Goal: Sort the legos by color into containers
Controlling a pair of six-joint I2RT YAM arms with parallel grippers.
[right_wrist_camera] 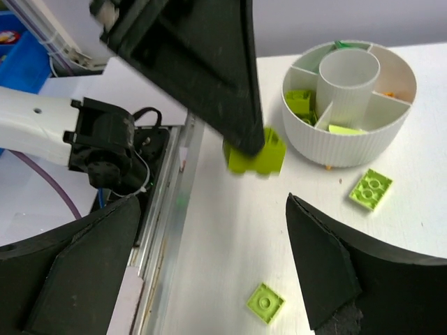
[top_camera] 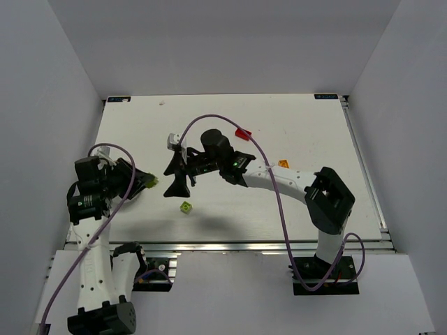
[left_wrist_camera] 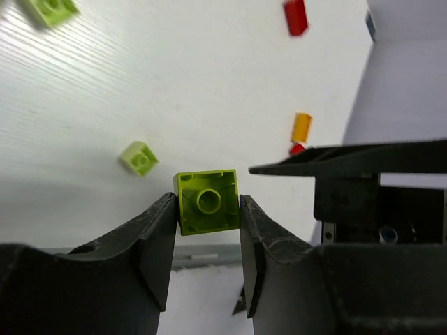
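Observation:
My left gripper (left_wrist_camera: 207, 204) is shut on a lime green lego (left_wrist_camera: 206, 216), hollow underside toward the camera, held above the table. The right wrist view shows that lego (right_wrist_camera: 257, 158) hanging under a left finger, just left of the round white divided container (right_wrist_camera: 347, 143), which holds lime pieces. My right gripper (right_wrist_camera: 209, 279) stands wide open over a small lime lego (right_wrist_camera: 265, 303). A flat lime lego (right_wrist_camera: 371, 189) lies near the container. From above, the left gripper (top_camera: 148, 183) and right gripper (top_camera: 179, 185) are close together, with a lime lego (top_camera: 186, 206) below them.
A red lego (top_camera: 242, 132) and an orange lego (top_camera: 283, 164) lie further back on the white table (top_camera: 314, 202). The metal rail of the table's near edge (right_wrist_camera: 164, 202) runs close to the right gripper. The left arm's base and cables sit beyond it.

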